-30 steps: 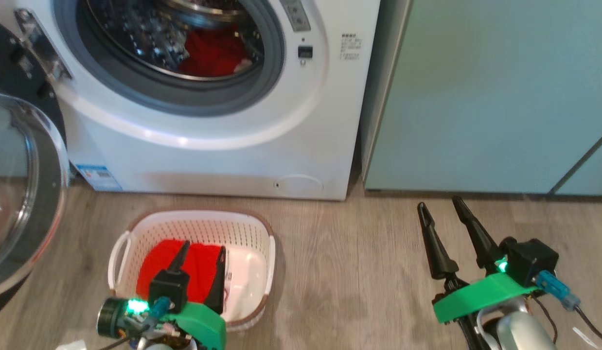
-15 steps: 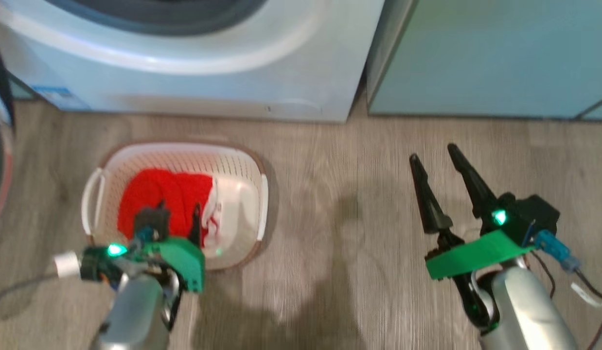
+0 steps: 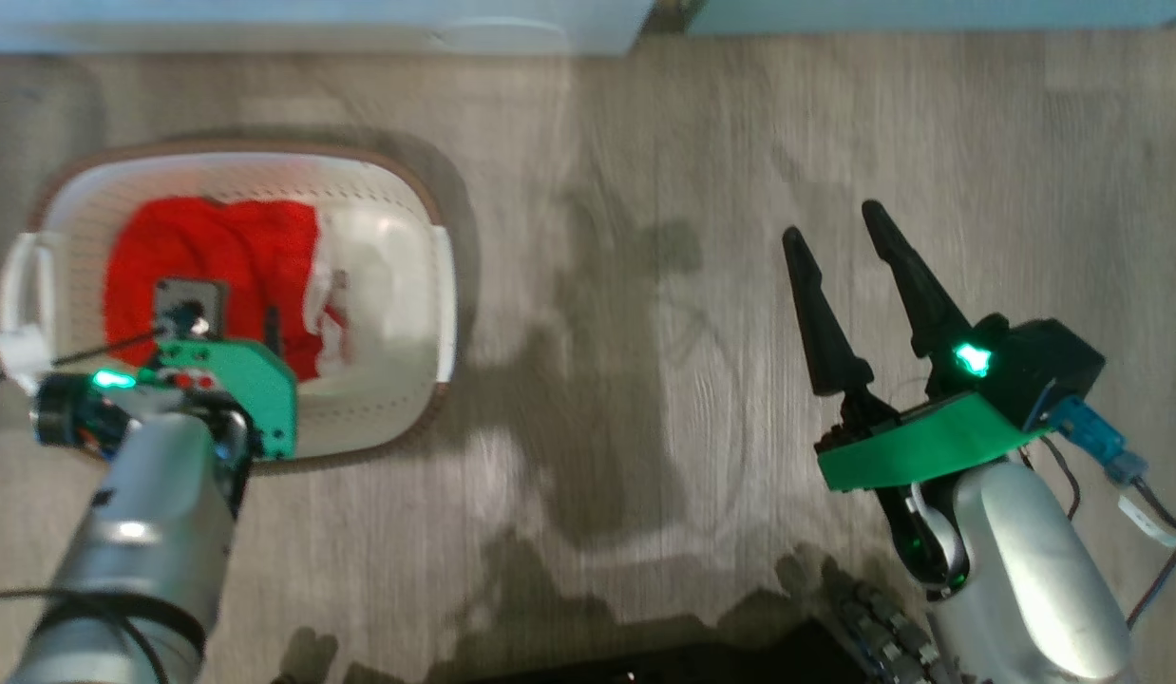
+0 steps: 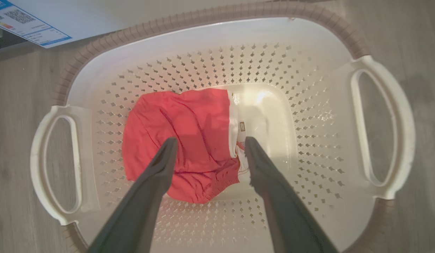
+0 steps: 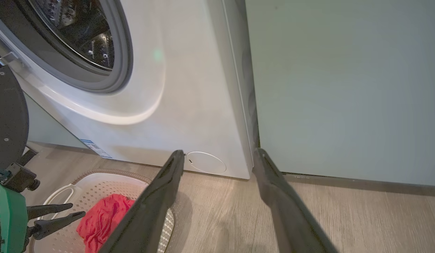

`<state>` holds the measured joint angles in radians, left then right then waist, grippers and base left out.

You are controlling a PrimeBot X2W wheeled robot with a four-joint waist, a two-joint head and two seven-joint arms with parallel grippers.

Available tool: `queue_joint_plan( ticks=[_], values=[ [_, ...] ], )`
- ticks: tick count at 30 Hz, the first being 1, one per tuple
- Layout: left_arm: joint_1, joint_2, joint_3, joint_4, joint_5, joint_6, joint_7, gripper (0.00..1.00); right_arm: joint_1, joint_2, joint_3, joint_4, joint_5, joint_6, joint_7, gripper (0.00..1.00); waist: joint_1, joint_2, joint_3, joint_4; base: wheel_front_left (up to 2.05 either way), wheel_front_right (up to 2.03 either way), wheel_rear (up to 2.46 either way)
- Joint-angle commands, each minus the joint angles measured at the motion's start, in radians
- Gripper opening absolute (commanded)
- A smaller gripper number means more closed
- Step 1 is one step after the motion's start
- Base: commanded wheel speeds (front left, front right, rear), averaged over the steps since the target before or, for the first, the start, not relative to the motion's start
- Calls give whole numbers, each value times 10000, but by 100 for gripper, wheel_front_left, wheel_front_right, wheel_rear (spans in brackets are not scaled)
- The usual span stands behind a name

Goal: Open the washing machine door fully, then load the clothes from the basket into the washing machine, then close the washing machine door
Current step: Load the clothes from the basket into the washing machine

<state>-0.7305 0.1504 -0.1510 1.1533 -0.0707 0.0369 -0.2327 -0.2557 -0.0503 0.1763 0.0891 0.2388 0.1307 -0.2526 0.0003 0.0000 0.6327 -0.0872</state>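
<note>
Red clothes (image 4: pixel 189 123) in basket (image 4: pixel 217 33), left end effector (image 4: pixel 209 140) spread empty over them, right end effector (image 3: pixel 832 220) likewise over bare floor

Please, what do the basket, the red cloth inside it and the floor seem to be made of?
Basket: cream plastic, slightly glossy; moulded holes and handles, brown ribbed rim.
Red garment: soft thin fabric, matt; it folds and wrinkles.
Floor: wood-look planks, probably laminate; grey grain lines.

Your left gripper (image 4: pixel 210 140) points steeply downward off its pale left forearm (image 3: pixel 142 532), both dark fingers spread wide. Your right gripper (image 3: pixel 832 220) sits low at your right, its fingers angled forward, equally wide apart, nothing between them.
</note>
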Motion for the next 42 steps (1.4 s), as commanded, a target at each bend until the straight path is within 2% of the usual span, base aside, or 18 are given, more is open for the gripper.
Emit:
queue_joint_plan(
  ticks=[1, 12, 20, 25, 29, 32, 42],
  values=[
    [-218, 561, 245, 183, 18, -20, 33, 100, -38, 1, 310, -391, 136, 0, -92, 100, -3, 0, 855, -600, 0, 0, 0],
    [-1383, 1668, -45, 1113, 291, 271, 1009, 100, -339, 1, 555, -694, 618, 0, -92, 100, -3, 0, 2316, -1365, 0, 0, 0],
    [-2107, 2363, -83, 1283, 319, 882, 1985, 100, -643, 1, 824, -876, 866, 0, -92, 100, -3, 0, 3196, -1627, 0, 0, 0],
    [-2523, 2828, -241, 1313, 477, 1279, 2077, 100, -801, 1, 990, -1018, 959, 0, -92, 100, -3, 0, 3610, -1812, 0, 0, 0],
    [-2864, 3123, -311, 1334, 495, 1335, 2342, 100, -923, 1, 1090, -1138, 1010, 0, -92, 100, -3, 0, 3941, -1930, 0, 0, 0],
    [-3127, 3390, -326, 1350, 428, 1221, 2571, 100, -1046, 1, 1245, -1256, 1098, 0, -92, 100, -3, 0, 4190, -2068, 0, 0, 0],
    [-3313, 3653, -726, 1370, 543, 844, 3324, 100, -999, 1, 1351, -1424, 1107, 0, -92, 100, -3, 0, 4430, -2139, 0, 0, 0]
  ],
)
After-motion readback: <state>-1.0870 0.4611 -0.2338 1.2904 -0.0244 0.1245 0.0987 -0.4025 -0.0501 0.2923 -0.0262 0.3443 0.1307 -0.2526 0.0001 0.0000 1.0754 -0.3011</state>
